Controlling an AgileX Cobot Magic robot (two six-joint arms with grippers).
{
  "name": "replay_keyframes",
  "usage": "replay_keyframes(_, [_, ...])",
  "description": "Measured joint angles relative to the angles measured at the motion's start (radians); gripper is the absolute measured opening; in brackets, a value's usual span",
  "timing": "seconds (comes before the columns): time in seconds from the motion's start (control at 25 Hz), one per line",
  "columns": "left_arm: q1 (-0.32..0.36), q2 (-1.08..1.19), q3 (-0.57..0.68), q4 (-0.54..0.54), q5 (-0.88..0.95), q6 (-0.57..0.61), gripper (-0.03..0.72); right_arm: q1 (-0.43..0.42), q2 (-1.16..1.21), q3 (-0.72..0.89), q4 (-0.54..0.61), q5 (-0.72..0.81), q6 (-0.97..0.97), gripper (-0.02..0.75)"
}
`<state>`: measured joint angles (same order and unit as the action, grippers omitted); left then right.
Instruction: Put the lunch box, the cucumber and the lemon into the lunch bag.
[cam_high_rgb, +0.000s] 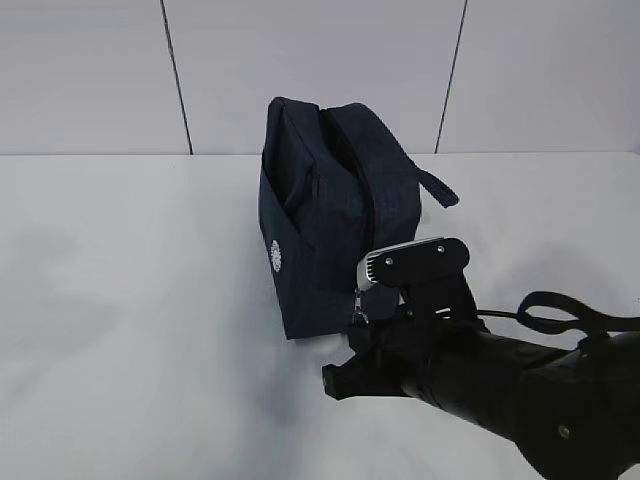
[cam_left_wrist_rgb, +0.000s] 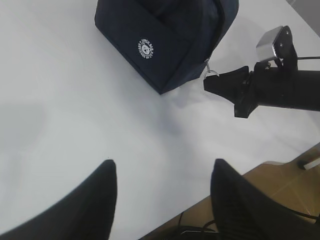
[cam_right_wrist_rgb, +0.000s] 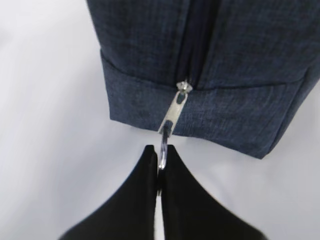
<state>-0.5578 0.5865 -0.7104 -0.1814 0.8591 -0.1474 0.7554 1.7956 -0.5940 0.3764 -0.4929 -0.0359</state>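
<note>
Your right gripper (cam_right_wrist_rgb: 159, 162) is pinched tight on the ring pull (cam_right_wrist_rgb: 162, 150) at the low end of the zipper (cam_right_wrist_rgb: 186, 45) — the bag (cam_high_rgb: 335, 215) stands unzipped on the white table (cam_high_rgb: 130, 330), its logo (cam_left_wrist_rgb: 146, 48) facing left. Your left gripper (cam_left_wrist_rgb: 162, 175) hangs well apart from it, jaws wide and empty.

Right claw (cam_left_wrist_rgb: 209, 84) at lunch bag (cam_left_wrist_rgb: 170, 40) zipper
</note>
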Motion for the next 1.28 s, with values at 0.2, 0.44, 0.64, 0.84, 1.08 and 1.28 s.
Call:
replay_keyframes(0.2, [0.0,0.0,0.0,0.0,0.0,0.0,0.434,0.0,-0.07,-0.003,-0.011,0.11,-0.071,0.008])
replay_keyframes(0.44, [0.0,0.0,0.0,0.0,-0.002,0.0,0.434,0.0,-0.125,-0.055,-0.127,0.284,-0.114,0.008])
replay_keyframes(0.64, [0.0,0.0,0.0,0.0,-0.002,0.0,0.434,0.0,-0.146,-0.105,-0.207,0.4,-0.116,0.008])
replay_keyframes(0.84, [0.0,0.0,0.0,0.0,-0.006,0.0,0.434,0.0,-0.149,-0.176,-0.31,0.547,-0.118,0.008])
replay_keyframes(1.08, [0.0,0.0,0.0,0.0,-0.046,0.0,0.434,0.0,-0.149,-0.308,-0.466,0.786,-0.125,0.008])
replay_keyframes(1.28, [0.0,0.0,0.0,0.0,-0.083,0.0,0.434,0.0,-0.149,-0.433,-0.508,0.969,-0.213,0.008])
